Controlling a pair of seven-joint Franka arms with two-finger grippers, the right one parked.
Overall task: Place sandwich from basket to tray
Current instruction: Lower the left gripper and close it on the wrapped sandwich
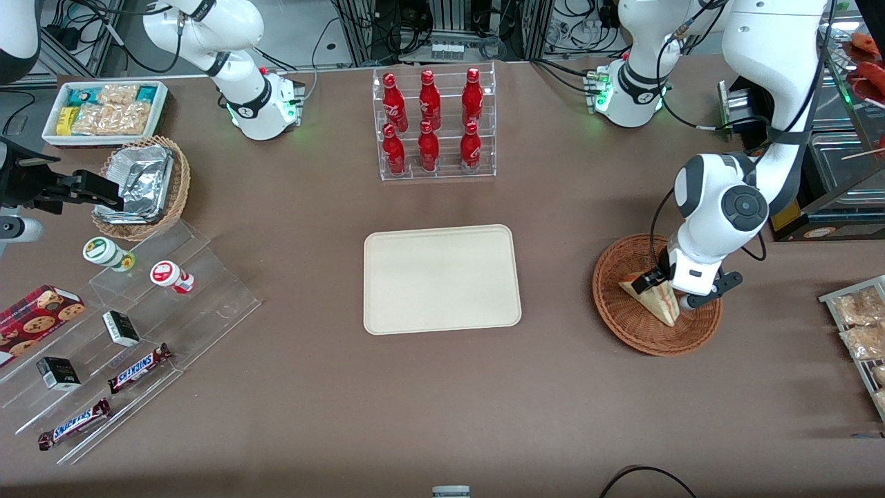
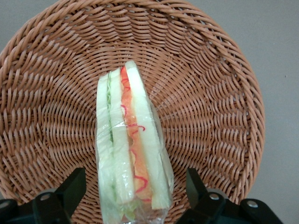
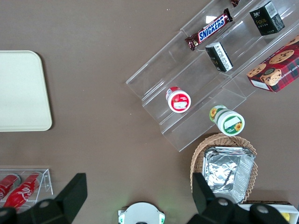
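Note:
The sandwich [image 1: 653,299] is a plastic-wrapped wedge of white bread with red-orange and green filling, lying in the reddish-brown wicker basket [image 1: 622,321] toward the working arm's end of the table. In the left wrist view the sandwich [image 2: 131,149] stands on edge in the basket [image 2: 215,93]. My left gripper [image 1: 669,290] is low in the basket, open, with one finger [image 2: 70,189] on each side of the sandwich and a gap to the wrap on both sides. The cream-beige tray [image 1: 441,278] lies flat and bare at the table's middle.
A clear rack of red bottles [image 1: 434,124] stands farther from the front camera than the tray. A clear stepped stand [image 1: 131,332] with snacks, a tan basket of foil trays [image 1: 142,183] and a white snack bin [image 1: 104,111] lie toward the parked arm's end. Packets [image 1: 857,325] lie at the working arm's end.

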